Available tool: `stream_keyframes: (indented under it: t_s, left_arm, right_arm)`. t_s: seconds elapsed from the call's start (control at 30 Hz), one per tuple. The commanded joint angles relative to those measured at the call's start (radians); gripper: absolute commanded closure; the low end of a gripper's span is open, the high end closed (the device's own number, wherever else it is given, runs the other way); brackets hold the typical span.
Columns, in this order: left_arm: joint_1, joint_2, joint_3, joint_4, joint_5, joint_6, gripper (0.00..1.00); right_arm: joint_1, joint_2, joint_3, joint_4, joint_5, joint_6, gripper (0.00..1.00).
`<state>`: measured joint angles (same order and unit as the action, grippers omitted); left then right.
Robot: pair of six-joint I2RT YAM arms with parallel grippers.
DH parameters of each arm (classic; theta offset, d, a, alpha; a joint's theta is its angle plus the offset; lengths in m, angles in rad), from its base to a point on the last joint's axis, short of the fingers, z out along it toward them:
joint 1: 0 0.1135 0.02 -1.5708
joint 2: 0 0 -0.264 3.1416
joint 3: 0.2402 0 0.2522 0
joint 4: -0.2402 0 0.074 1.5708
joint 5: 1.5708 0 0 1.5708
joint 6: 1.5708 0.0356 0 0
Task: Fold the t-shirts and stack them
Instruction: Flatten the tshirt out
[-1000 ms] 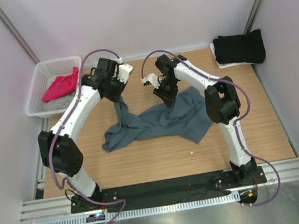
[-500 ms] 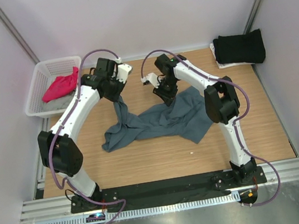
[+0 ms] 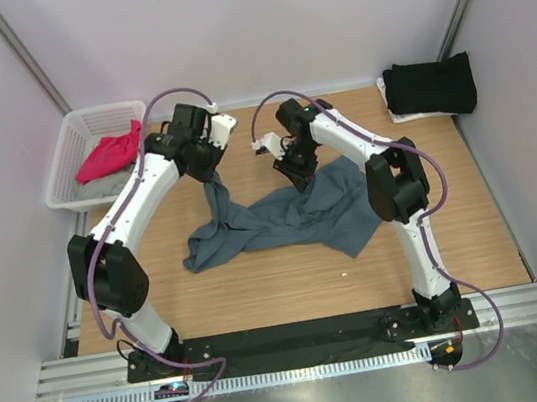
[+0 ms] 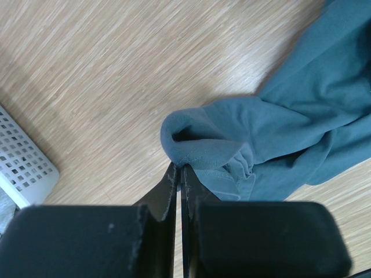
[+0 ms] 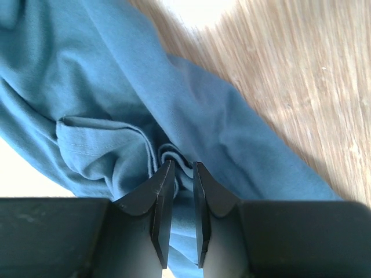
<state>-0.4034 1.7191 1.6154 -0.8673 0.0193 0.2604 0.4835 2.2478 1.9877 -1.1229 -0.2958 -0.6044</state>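
While only the left claw grips the garment, the top view shows the slate blue-grey t-shirt [image 3: 291, 213] crumpled on the table [image 3: 280, 280]. Its long axis runs from the left gripper [image 3: 207, 170] across to the right gripper [image 3: 295, 172]. The bulk lies on the near side of both claws, toward the arm bases, and a strip of cloth climbs up to the left claw. Both arms reach forward with elbows bent outward and wrists pointing down. Far to the right of the right claw rests the black t-shirt [image 3: 428, 86], folded. Left of the left claw, the magenta-pink t-shirt [image 3: 108, 154] lies in the basket [image 3: 70, 124].

From the left wrist, the fingers are pressed together on a bunched hem at their tips. The rest of the shirt falls away to the right of the claw.

From the right wrist, the fingers stand with only a narrow gap, not yet clamped on a small fold of the shirt. The cloth spreads beyond the tips and to their left.

I judge that the next move is to grip the shirt with the right claw. Both claws are at the shirt, so neither is nearer.
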Motion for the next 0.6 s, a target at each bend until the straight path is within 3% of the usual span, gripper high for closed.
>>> stream_keyframes:
  t_s: [0.0,0.57]
  left_arm:
    - [0.008,-0.01,0.011,0.04,-0.001,-0.015,1.0]
    - [0.008,-0.006,0.015,0.039,0.002,-0.016,1.0]
  right_arm:
    - [0.013,-0.01,0.005,-0.003,-0.02,0.002,0.75]
    - [0.018,-0.019,-0.013,0.008,0.004,-0.008,0.75]
